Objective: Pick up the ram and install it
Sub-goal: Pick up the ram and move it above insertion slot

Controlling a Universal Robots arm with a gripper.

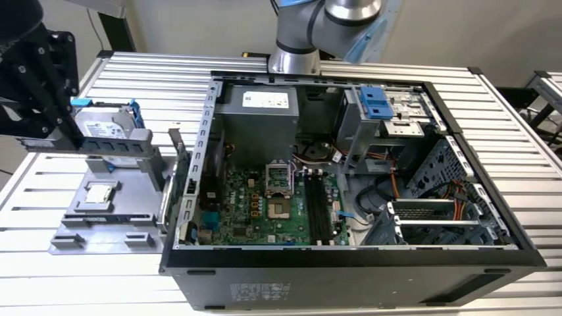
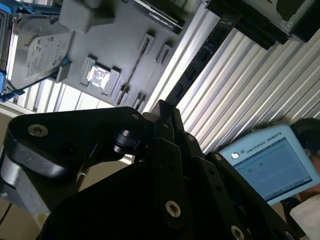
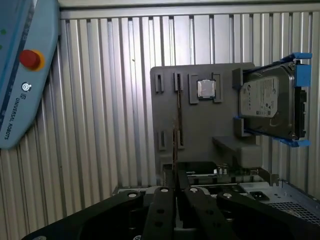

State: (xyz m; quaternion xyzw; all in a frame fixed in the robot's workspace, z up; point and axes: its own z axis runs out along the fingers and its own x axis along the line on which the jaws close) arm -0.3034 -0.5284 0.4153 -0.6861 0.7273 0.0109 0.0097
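Your gripper [image 3: 175,190] has its fingers drawn in to a thin slit. As best the frames show, they are pinching the ram [image 3: 175,155], which appears edge-on in the first wrist view as a fine line running out from the tips. Treat that hold as a judgement, since the stick is very slim there.

Read the exterior view as a clock face centred on the open computer case [image 1: 351,258]. The gripper hangs high at about ten o'clock, above the grey parts tray [image 1: 127,197]. The ram's long axis runs nine-to-three, parallel to the table ribs.

The memory slots [image 1: 318,210] lie toward four o'clock from the gripper. Their long axis runs twelve-to-six, so the two axes cross at roughly a right angle.

Below the gripper, the tray carries the hard drive [image 3: 265,105], flat in blue brackets, and the processor chip [image 3: 205,89], flat in its square pocket. One pair of the narrow stick holders beside the chip still holds a ram stick; the other pair is vacant.

Farther off, the case lies on its side with the cover removed. Inside it are:
- the green motherboard [image 1: 255,214], whose dark slots look unfilled;
- the power supply [image 1: 259,115] at ten o'clock;
- a drive cage [image 1: 439,220] at three o'clock.
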